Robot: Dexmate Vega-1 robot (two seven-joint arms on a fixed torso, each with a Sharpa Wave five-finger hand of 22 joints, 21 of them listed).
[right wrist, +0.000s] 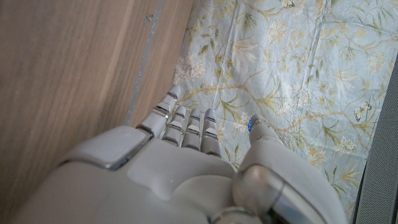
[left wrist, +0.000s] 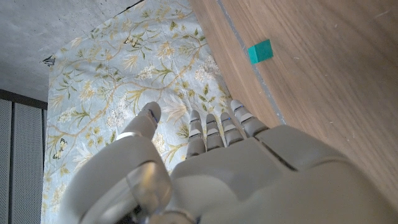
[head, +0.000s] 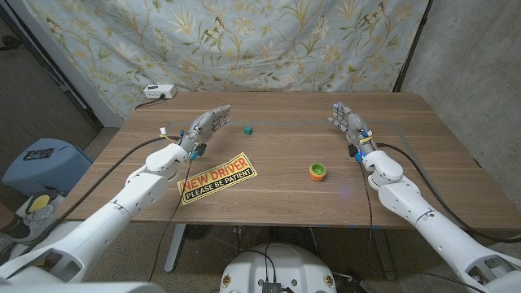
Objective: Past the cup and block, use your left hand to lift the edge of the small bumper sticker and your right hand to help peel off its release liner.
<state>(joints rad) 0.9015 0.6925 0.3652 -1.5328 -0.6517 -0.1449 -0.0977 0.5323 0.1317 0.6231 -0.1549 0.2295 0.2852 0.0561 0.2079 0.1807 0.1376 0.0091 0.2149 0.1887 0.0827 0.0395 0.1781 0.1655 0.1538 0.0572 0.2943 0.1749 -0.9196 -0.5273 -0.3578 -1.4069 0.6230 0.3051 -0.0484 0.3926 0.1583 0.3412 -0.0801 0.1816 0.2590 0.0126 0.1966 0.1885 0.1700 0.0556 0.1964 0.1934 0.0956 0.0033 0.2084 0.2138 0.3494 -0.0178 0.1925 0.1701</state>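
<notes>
A yellow bumper sticker (head: 217, 177) with red and black lettering lies flat on the wooden table (head: 277, 203), left of centre near the front. My left hand (head: 206, 127) hovers behind it with its fingers stretched out and apart, holding nothing. The same left hand (left wrist: 211, 168) points past the table's far edge, beside the small green block (left wrist: 260, 51). That green block (head: 247, 129) sits just right of the left fingertips. An orange and green cup (head: 317, 171) stands right of centre. My right hand (head: 348, 122) is raised at the right, fingers extended and empty; the right hand (right wrist: 186, 162) points toward the curtain.
A white box (head: 159, 92) with a cable sits at the table's back left corner. A floral curtain (head: 244, 41) hangs behind the table. A blue bin (head: 45, 159) stands on the floor at the left.
</notes>
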